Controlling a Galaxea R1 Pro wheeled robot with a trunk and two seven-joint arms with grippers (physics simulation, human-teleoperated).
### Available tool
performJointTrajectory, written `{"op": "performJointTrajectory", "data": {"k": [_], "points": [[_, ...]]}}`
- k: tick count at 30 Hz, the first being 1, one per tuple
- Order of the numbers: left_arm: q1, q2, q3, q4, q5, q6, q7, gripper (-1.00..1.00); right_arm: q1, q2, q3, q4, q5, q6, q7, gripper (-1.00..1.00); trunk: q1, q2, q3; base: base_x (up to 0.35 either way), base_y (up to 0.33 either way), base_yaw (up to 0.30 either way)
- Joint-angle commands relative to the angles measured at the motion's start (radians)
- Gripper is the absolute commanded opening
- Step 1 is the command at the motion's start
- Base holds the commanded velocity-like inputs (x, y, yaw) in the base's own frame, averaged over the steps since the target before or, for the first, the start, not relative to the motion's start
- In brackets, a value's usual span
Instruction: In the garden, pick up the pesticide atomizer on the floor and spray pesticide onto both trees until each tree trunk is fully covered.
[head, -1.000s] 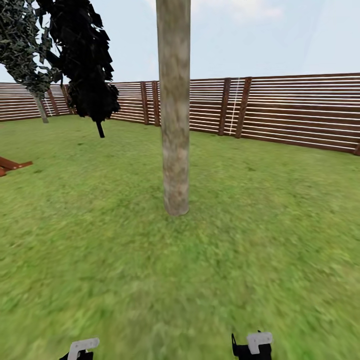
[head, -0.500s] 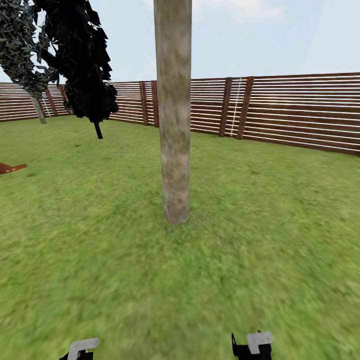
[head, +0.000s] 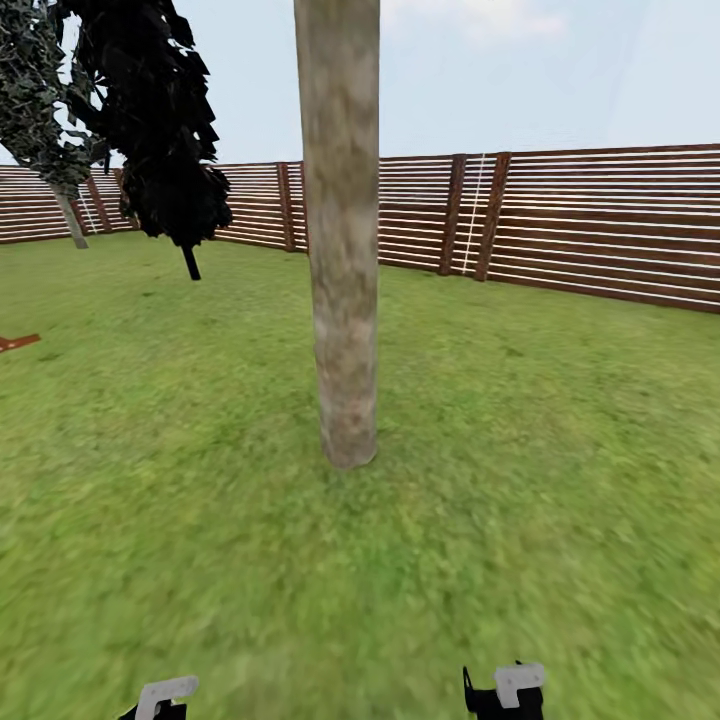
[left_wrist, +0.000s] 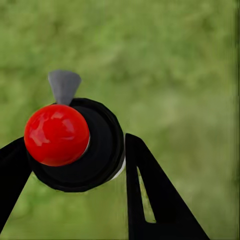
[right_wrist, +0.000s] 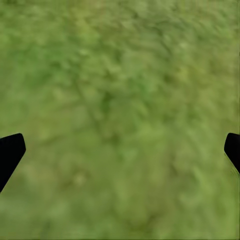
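1. A wide green lawn (head: 560, 480) is seen underfoot, blurred close to the robot.
2. One thick, mottled beige-grey tree trunk (head: 340, 260) is rooted mid-lawn, directly ahead; no white specks can be made out on its bark.
3. The lawn's far edge is closed by a brown slatted fence (head: 600, 225); a dark narrow tree (head: 165, 130) is noted near its left stretch.
4. The atomizer (left_wrist: 75, 142), black with a red knob, is clamped between the left gripper's (left_wrist: 75, 165) fingers.
5. The right gripper (right_wrist: 120, 150) is spread wide above bare grass.
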Motion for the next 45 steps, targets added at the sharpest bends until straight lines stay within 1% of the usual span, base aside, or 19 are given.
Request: {"op": "performJointTrajectory", "data": {"k": [1, 28, 34, 37, 38, 39, 40, 41, 42, 43, 44, 45], "points": [[-0.001, 0.000, 0.009, 0.001, -0.010, -0.004, -0.001, -1.00, -0.001, 0.000, 0.004, 0.001, 0.008, 0.000, -0.010, 1.00, 0.000, 0.000, -0.001, 0.310, -0.126, 0.000], [-0.001, 0.001, 0.010, 0.001, -0.010, -0.004, -0.002, -1.00, -0.001, 0.000, 0.004, 0.001, 0.007, 0.000, -0.010, 1.00, 0.000, 0.000, -0.001, 0.309, -0.128, 0.000], [-0.001, -0.002, 0.011, 0.003, -0.009, -0.007, -0.002, -1.00, -0.001, 0.001, 0.005, -0.001, 0.007, 0.001, -0.008, 1.00, 0.000, 0.000, -0.001, 0.302, -0.142, 0.000], [-0.002, -0.001, -0.003, -0.004, -0.016, -0.016, -0.017, -1.00, -0.001, 0.001, 0.009, -0.001, 0.013, 0.003, -0.002, 1.00, 0.000, 0.000, -0.001, 0.326, -0.107, 0.000], [-0.004, 0.000, -0.006, -0.005, -0.020, -0.021, -0.028, -1.00, -0.001, 0.001, 0.015, -0.003, 0.021, 0.003, 0.002, 1.00, 0.000, 0.000, -0.001, 0.328, -0.064, 0.000], [-0.005, 0.004, -0.013, -0.006, -0.032, -0.024, -0.056, -1.00, -0.001, 0.001, 0.038, -0.006, 0.048, 0.005, 0.013, 1.00, 0.000, 0.000, -0.001, 0.318, -0.033, 0.000], [-0.004, 0.016, -0.023, -0.006, -0.052, -0.024, -0.100, -1.00, -0.001, 0.001, 0.070, -0.010, 0.090, 0.006, 0.030, 1.00, 0.000, 0.000, -0.001, 0.193, -0.017, 0.000], [-0.009, 0.038, -0.032, -0.007, -0.075, -0.023, -0.160, -1.00, -0.001, 0.002, 0.098, -0.021, 0.142, 0.008, 0.044, 1.00, 0.000, 0.000, -0.001, 0.099, -0.009, 0.000], [-0.012, 0.053, -0.035, -0.007, -0.088, -0.022, -0.201, -1.00, -0.001, 0.003, 0.110, -0.034, 0.176, 0.016, 0.050, 1.00, 0.000, 0.000, -0.001, 0.063, -0.006, 0.000], [-0.016, 0.074, -0.038, -0.008, -0.105, -0.022, -0.272, -1.00, -0.003, 0.004, 0.120, -0.067, 0.230, 0.060, 0.065, 1.00, 0.000, 0.000, -0.001, 0.032, -0.003, 0.000], [-0.024, 0.091, -0.040, -0.012, -0.128, -0.022, -0.344, -1.00, -0.009, 0.006, 0.126, -0.114, 0.284, 0.140, 0.113, 1.00, 0.000, 0.000, -0.001, 0.017, -0.001, 0.000], [-0.041, 0.108, -0.041, -0.024, -0.161, -0.021, -0.410, -1.00, -0.014, 0.007, 0.129, -0.169, 0.330, 0.222, 0.189, 1.00, 0.000, 0.000, -0.001, 0.008, -0.001, 0.000]]}}
